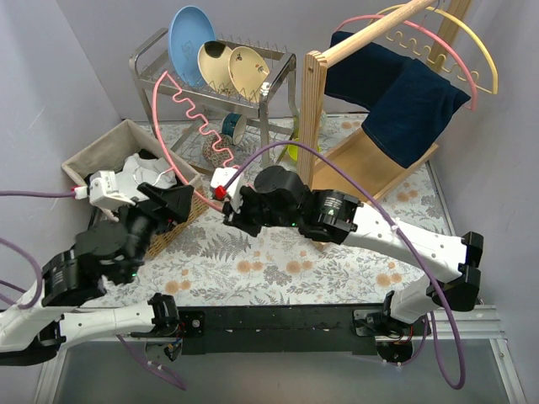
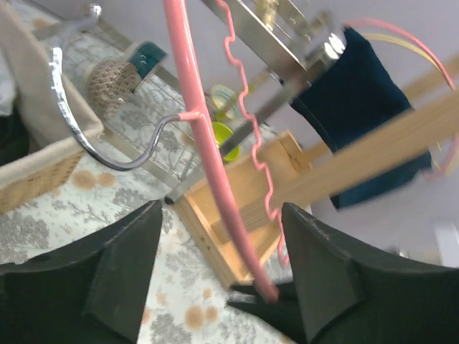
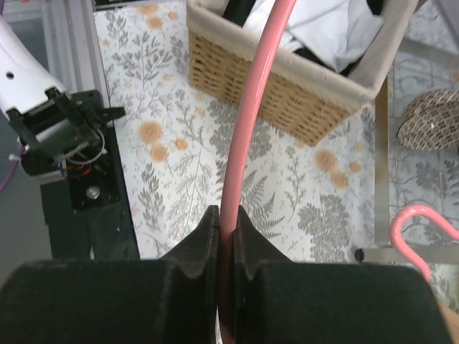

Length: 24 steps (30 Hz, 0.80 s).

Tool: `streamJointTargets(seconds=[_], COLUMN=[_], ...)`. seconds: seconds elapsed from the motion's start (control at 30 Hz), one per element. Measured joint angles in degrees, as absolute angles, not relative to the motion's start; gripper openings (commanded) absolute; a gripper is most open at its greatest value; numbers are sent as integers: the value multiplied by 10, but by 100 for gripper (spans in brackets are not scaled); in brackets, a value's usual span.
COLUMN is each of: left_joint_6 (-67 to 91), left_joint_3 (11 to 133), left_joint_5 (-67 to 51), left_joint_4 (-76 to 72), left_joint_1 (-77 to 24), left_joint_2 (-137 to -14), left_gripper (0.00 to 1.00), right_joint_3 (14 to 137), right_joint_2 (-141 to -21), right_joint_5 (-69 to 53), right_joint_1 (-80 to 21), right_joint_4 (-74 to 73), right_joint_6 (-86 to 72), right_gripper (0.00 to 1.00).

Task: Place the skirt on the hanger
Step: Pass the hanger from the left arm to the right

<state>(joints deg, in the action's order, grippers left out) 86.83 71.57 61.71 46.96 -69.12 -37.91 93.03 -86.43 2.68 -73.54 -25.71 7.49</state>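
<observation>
1. The flowered table [image 1: 278, 252] carries everything. At its far right stands a wooden rack [image 1: 313, 118] with a navy cloth [image 1: 404, 101] hanging under its rail.
2. The wicker basket [image 1: 94, 147] sits at the far left, holding white and black clothing [image 3: 323, 29]. I cannot tell which piece is the skirt.
3. The pink hanger [image 2: 195, 107] arcs in the air between basket and rack.
4. My right claw [image 3: 226, 215] is pinched tight on the hanger's pink rod.
5. My left claw [image 2: 219, 215] stands wide, and the rod passes between its fingers ungripped.
</observation>
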Motion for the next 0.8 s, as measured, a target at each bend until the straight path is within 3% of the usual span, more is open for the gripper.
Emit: streamJointTargets(seconds=[0.07, 0.33, 0.8], left_joint_6=[811, 596, 173], left_joint_3=[693, 738, 763], left_joint_5=[566, 382, 154], left_joint_4=[439, 431, 540], left_joint_1=[-691, -691, -691], left_joint_2=[-337, -241, -242], left_gripper=[89, 98, 98], right_joint_3=[914, 838, 751], right_joint_2=[-848, -783, -700], right_joint_5=[-8, -216, -446], right_joint_1=[-713, -626, -543], right_joint_4=[-268, -281, -409], right_joint_6=[73, 98, 257], right_gripper=[1, 1, 1])
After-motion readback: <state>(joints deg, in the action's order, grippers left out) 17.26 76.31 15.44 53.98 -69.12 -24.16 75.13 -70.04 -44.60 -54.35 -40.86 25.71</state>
